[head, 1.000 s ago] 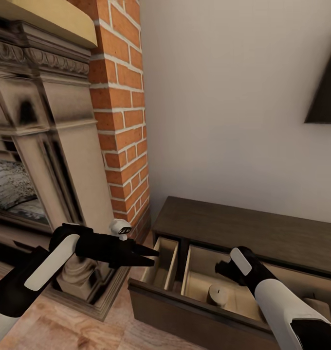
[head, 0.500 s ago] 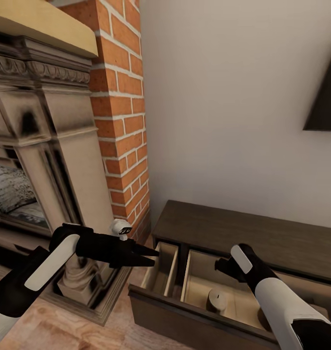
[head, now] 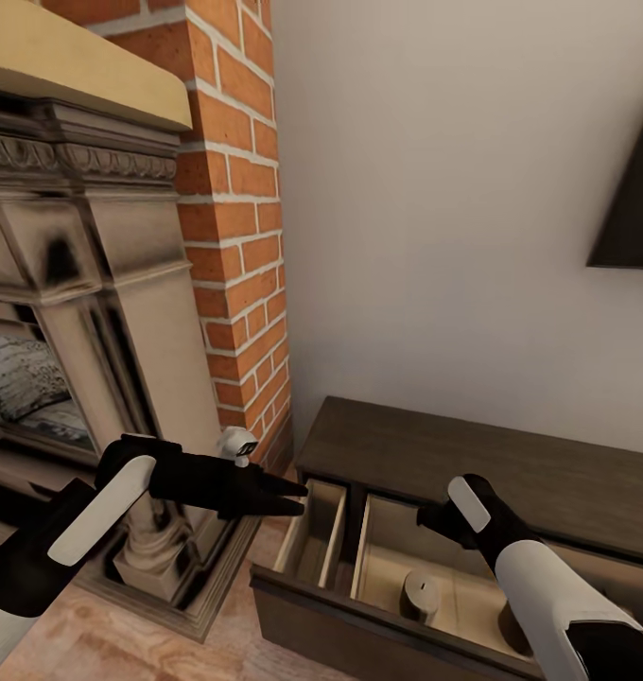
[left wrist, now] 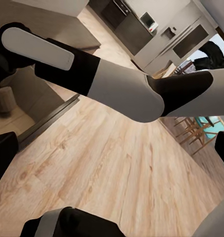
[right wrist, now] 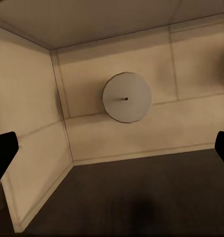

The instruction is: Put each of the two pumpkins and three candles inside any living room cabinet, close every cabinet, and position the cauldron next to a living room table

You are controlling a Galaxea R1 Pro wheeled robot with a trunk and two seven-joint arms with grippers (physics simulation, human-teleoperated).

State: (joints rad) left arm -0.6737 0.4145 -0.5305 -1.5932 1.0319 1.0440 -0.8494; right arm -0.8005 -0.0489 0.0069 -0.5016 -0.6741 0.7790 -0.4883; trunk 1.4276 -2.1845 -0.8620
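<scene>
Fireplace (head: pixel 85 312), ornate stone surround, with red brick chimney (head: pixel 232 208) beside it: both off to the outer side of the left gripper (head: pixel 288 497). Left gripper: fingers spread wide, nothing between them, tips just short of the cabinet's end drawer. Cabinet (head: pixel 473 454): low dark wood unit, drawer (head: pixel 321 577) pulled out, pale divided interior exposed. Candle (head: pixel 421 596): short grey-tan cylinder, upright on the drawer floor, directly under the right gripper (right wrist: pixel 112 148); in the right wrist view its round top (right wrist: pixel 127 97) with wick dot lies ahead of and between the fingertips, well apart from them. Right gripper: fingers spread wide, holding nothing. A second dark rounded item near the right forearm, too hidden to name. Step judged: candle deposited in the drawer, release complete. Next move likely calls for lifting the right arm clear of the drawer walls before fetching remaining items or pushing the front shut.
</scene>
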